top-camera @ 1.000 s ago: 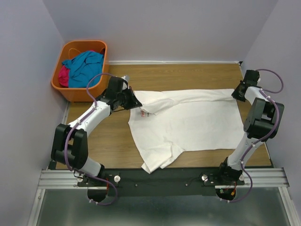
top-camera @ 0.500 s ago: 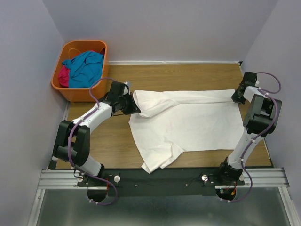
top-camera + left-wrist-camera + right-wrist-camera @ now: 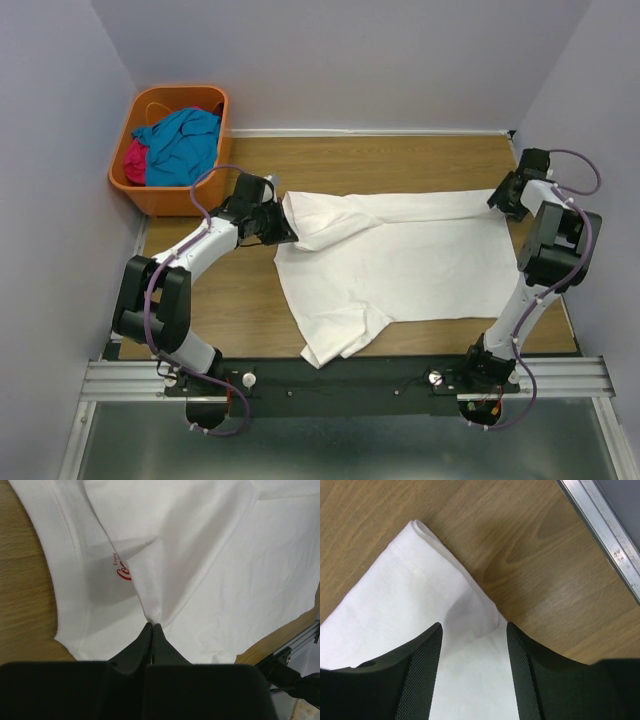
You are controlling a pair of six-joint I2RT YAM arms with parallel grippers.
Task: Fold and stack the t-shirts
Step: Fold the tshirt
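Dragged white t-shirt flap across red print. Pinching fold tight in left end effector; straddling hem corner with right end effector, wide. Risks skewed crease: hem unanchored.

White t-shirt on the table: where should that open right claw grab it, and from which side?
On the white t-shirt, take the far right hem corner, where cloth lies doubled and flat on the table. The right gripper hangs open straddling that edge, so come straight down and pinch. The left gripper holds the other end.
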